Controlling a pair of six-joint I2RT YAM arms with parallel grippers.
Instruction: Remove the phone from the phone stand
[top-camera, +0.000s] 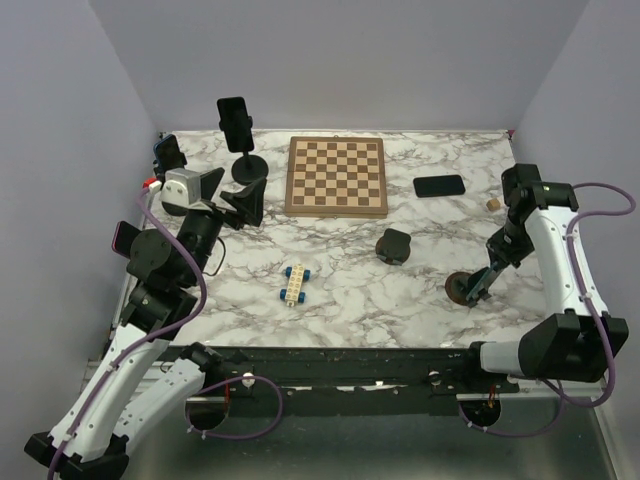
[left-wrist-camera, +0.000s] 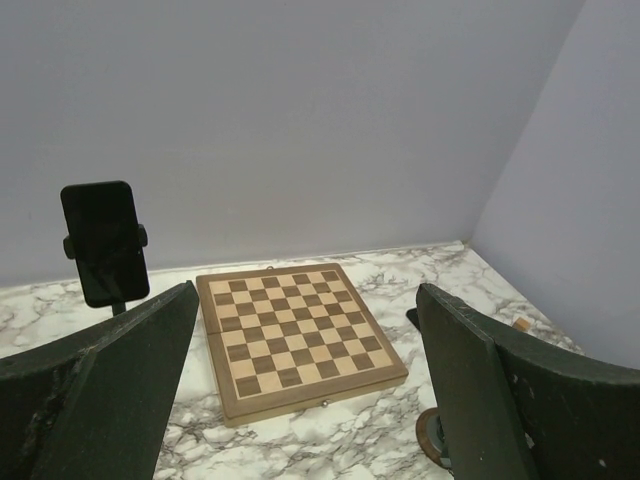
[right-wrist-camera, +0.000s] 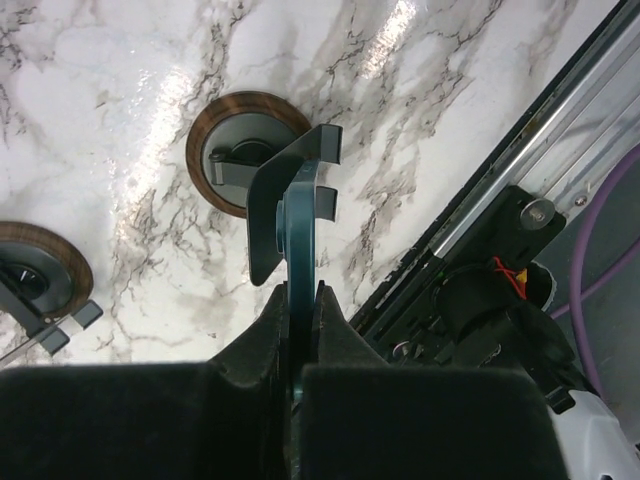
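- left gripper: fingers spread wide apart, nothing between them, raised off the table
- upright phone: dark screen, clipped in a black pole stand, ahead of the left gripper and off to its left side, well apart from the fingers
- chessboard: flat on the table, straight ahead of the left gripper, seen between its two fingers
- right gripper: fingers together, clamped on the thin blue-grey phone in a wood-rimmed stand; phone edge-on between the pads
- the stand's round base sits on the marble just ahead of the right fingertips
- second round-based stand: to the left of the right gripper, near, not touching
- flat phone: face-up on the table, beyond the right gripper, well apart, just right of the chessboard
- toy block car: on the table between the two arms, nearer the left one
- small tan piece: beyond the right gripper, near the flat phone
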